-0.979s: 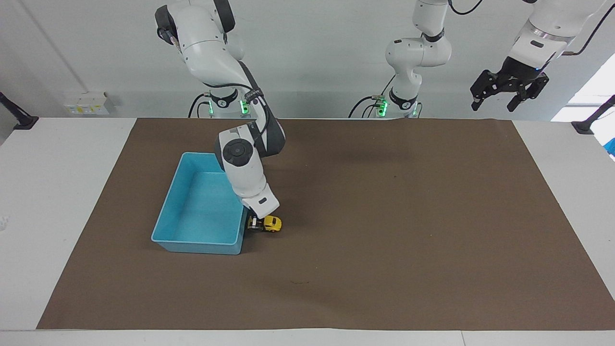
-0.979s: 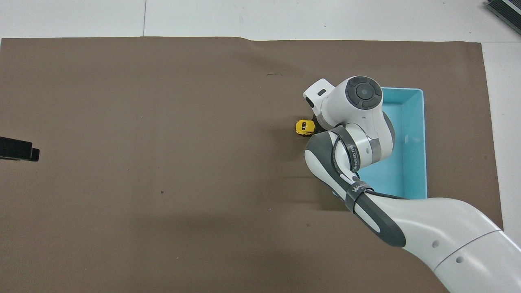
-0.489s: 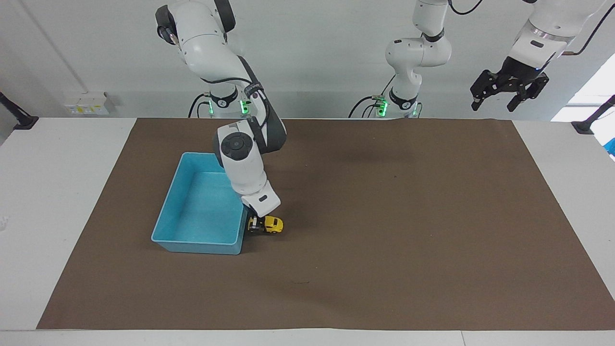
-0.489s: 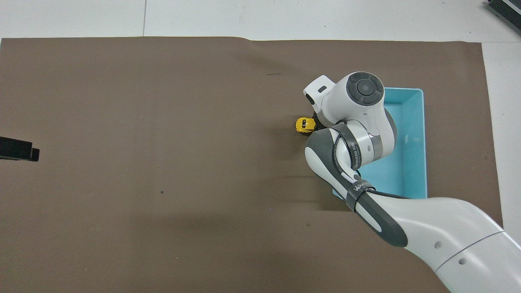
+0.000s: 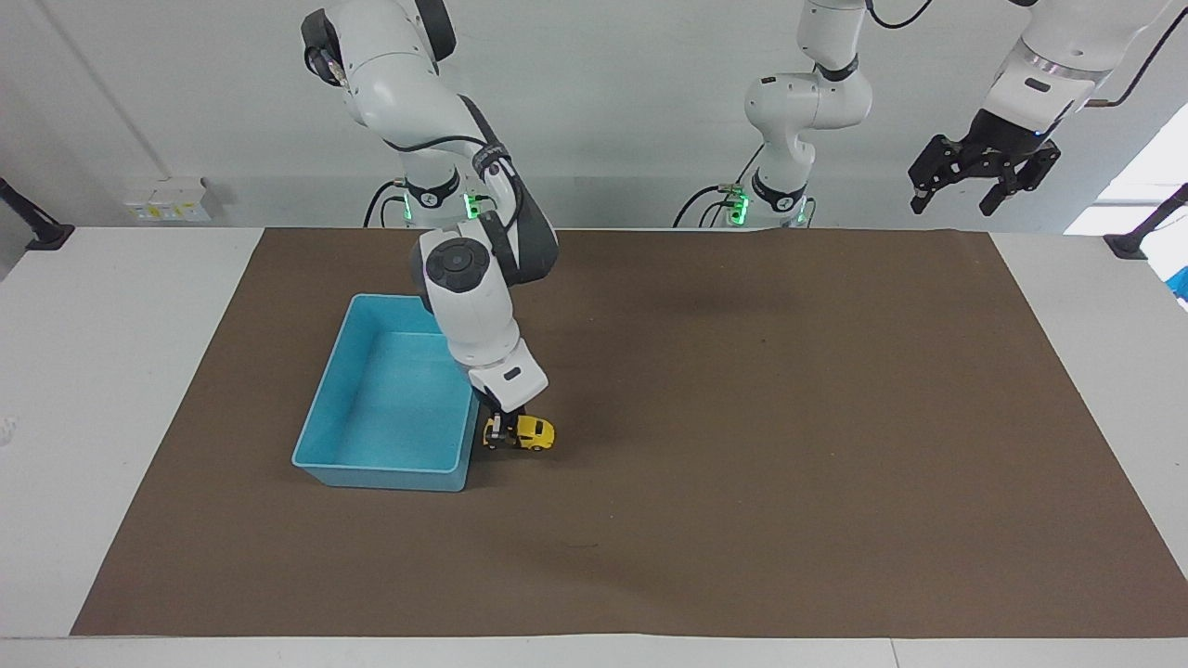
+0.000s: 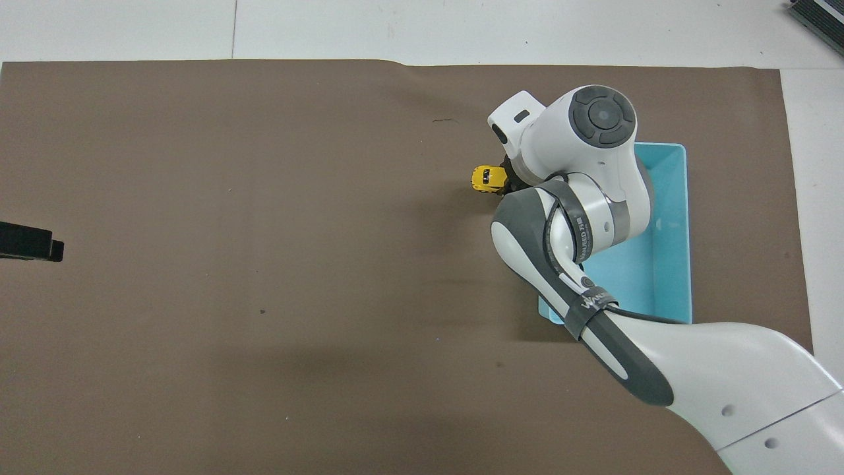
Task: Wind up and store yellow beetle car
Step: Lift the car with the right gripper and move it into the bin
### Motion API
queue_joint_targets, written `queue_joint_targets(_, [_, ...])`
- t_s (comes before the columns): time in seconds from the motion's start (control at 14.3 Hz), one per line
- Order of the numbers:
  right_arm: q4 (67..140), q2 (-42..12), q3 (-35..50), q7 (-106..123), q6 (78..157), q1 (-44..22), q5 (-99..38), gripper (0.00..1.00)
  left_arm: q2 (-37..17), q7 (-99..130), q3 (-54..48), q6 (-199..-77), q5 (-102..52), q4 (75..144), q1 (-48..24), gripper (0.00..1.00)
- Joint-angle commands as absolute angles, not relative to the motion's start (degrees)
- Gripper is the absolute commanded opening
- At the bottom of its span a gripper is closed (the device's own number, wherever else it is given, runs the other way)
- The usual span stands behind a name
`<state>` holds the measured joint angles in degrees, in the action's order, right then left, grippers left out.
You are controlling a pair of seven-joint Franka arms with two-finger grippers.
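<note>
Brown worktop mat [image 5: 742, 445]: yellow beetle car [image 5: 529, 432] clamped by right end effector [image 5: 502, 429] beside blue tray [image 5: 390, 473], frame centre-left; left end effector [image 5: 979, 176] parked released, upper right.

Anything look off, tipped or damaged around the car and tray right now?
Nothing stands out. The yellow car is held upright above the mat beside the empty blue tray, right gripper shut on its rear. Left gripper waits raised, open.
</note>
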<state>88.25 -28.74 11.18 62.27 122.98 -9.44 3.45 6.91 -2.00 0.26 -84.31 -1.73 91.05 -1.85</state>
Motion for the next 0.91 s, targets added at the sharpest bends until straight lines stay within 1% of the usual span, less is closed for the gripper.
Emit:
queue_joint_targets(0.0, [86.7,-27.3,11.7,61.2,118.8,-9.1,3.2,0.0,7.5,-2.7,0.1,-83.1,-2.2,90.8,-1.2,1.0])
queue_joint_targets(0.28, [86.7,-24.1,11.7,62.0,114.2,-8.1,3.3,0.0,7.5,-2.7,0.1,-83.1,-2.2,90.8,-1.2,1.0])
queue_joint_targets(0.84, [87.9,-20.0,11.3,67.8,108.6,-6.2,3.2,0.0,7.5,-2.7,0.1,-83.1,-2.2,90.8,-1.2,1.0])
